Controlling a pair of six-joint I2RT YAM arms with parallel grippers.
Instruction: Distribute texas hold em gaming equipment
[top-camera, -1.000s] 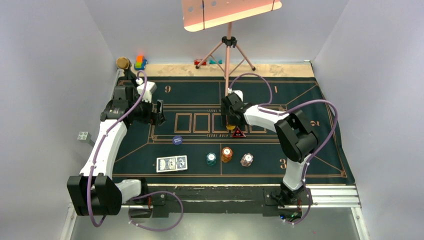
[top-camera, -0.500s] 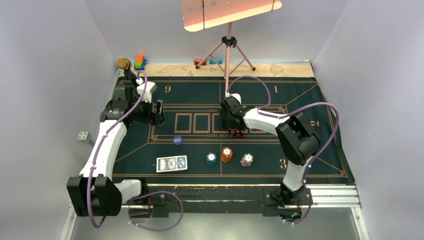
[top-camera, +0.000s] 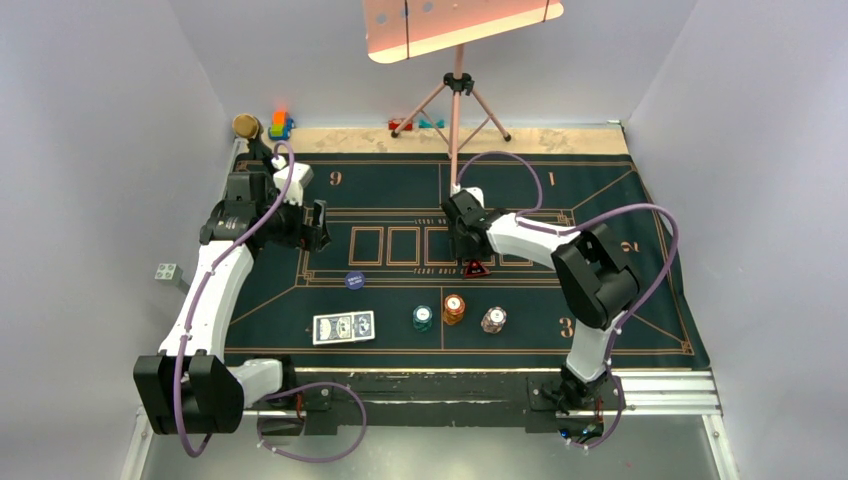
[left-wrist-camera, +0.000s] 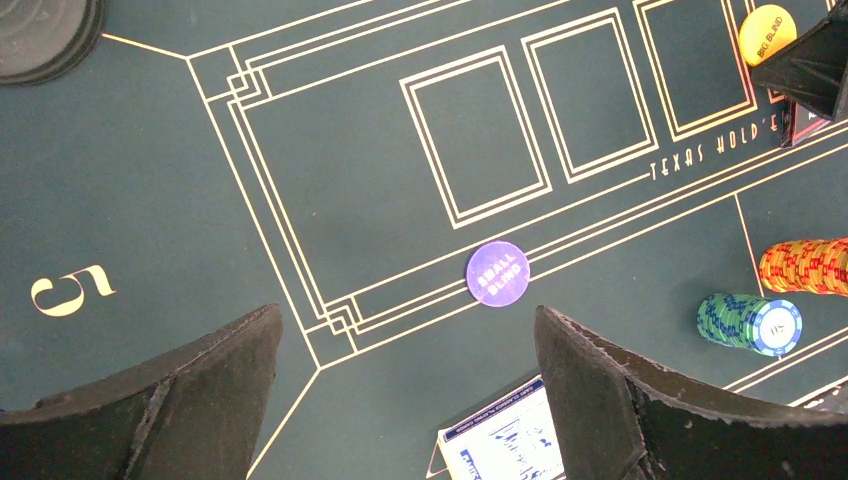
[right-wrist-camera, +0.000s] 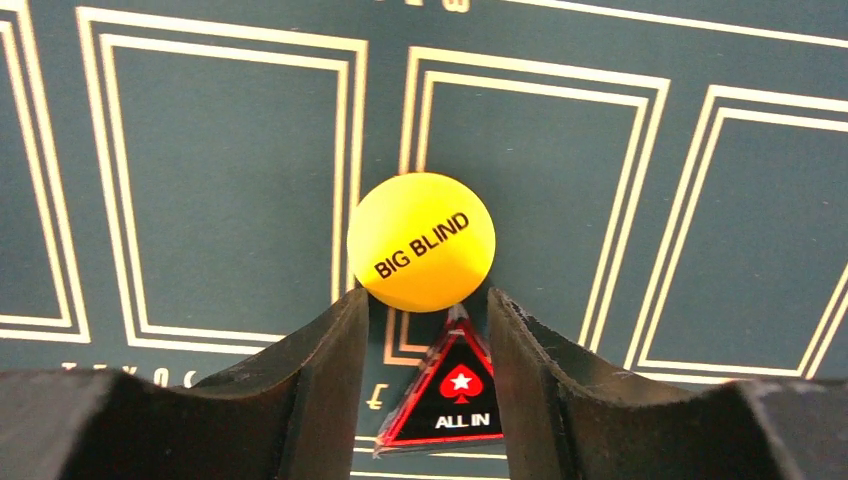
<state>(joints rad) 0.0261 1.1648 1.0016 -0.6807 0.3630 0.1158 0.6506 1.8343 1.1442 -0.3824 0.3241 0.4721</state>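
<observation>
Top external view took in the dark felt mat (top-camera: 620, 300), with the deck of cards (top-camera: 343, 327) lying near its front edge, three stacks of chips (top-camera: 454, 308) in a row to the right of the deck, and a blue disc (top-camera: 355, 280) a little beyond the deck. Cards and chips looked light and stiff. A stack would likely topple if pinched high, so a low hold across its sides seemed safest. Over the mat's left part the left claw (left-wrist-camera: 407, 318) hung with its fingers wide and empty, the blue disc on the felt below the gap. Right wrist view had the right claw (right-wrist-camera: 425, 300) low over the middle boxes, fingers apart and gripping nothing. The yellow disc (right-wrist-camera: 421, 241) lay flat on the felt just beyond the fingertips, centred on the gap. Thin, hard and probably slick, it offered little edge, and opposite points on its rim seemed the only hold. The triangular marker (right-wrist-camera: 455, 390) lay flat under the gap, nearer the wrist, its tip touching or nearly touching the disc.
</observation>
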